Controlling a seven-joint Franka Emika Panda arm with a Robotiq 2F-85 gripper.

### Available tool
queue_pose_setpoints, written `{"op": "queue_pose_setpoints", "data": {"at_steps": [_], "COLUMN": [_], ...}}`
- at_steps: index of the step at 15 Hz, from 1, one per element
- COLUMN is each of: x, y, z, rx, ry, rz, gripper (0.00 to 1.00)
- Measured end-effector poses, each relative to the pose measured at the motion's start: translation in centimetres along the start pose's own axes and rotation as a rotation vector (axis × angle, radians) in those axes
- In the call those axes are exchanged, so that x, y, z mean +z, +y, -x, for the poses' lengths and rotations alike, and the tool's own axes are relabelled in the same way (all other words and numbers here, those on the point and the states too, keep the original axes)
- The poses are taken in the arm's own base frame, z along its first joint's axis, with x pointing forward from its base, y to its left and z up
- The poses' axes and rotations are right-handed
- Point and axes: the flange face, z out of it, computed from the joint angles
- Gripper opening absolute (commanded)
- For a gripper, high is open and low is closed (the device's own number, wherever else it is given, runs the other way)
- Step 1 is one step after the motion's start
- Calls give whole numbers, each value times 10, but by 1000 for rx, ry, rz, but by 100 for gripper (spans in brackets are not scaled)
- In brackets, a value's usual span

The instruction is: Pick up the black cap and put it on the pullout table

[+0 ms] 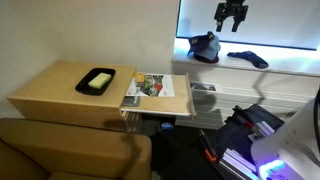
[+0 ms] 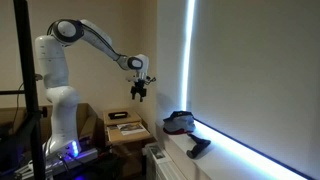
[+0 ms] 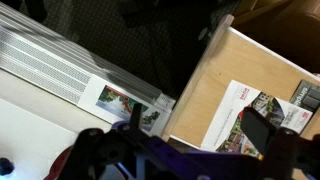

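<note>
The black cap (image 1: 205, 47) lies on the lit window sill, and it also shows on the sill in an exterior view (image 2: 180, 122). My gripper (image 1: 232, 15) hangs in the air above and a little to the side of the cap, well apart from it; it shows likewise in an exterior view (image 2: 140, 90). In the wrist view the gripper (image 3: 197, 120) is open and empty. The wooden pullout table (image 1: 178, 102) sticks out from the side table, and the wrist view shows it below the gripper (image 3: 205, 80). The cap is partly in the wrist view, at the bottom left edge.
A magazine (image 1: 150, 87) covers much of the pullout table, seen too in the wrist view (image 3: 255, 115). A black tray (image 1: 97, 81) sits on the side table. Another dark item (image 1: 247, 58) lies on the sill beside the cap. A radiator (image 3: 50, 60) runs under the sill.
</note>
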Motion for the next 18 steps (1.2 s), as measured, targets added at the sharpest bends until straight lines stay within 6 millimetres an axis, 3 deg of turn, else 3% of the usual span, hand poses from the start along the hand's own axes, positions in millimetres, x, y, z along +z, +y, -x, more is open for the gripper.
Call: {"op": "queue_pose_setpoints", "data": {"at_steps": [5, 11, 15, 18], "x": [-5, -23, -32, -15], "y": [7, 78, 83, 86], "z": [-9, -54, -61, -69], "rx": [27, 203, 245, 301], "ry": [75, 390, 420, 408], "rz": [11, 44, 16, 41], "gripper": [100, 100, 100, 100]}}
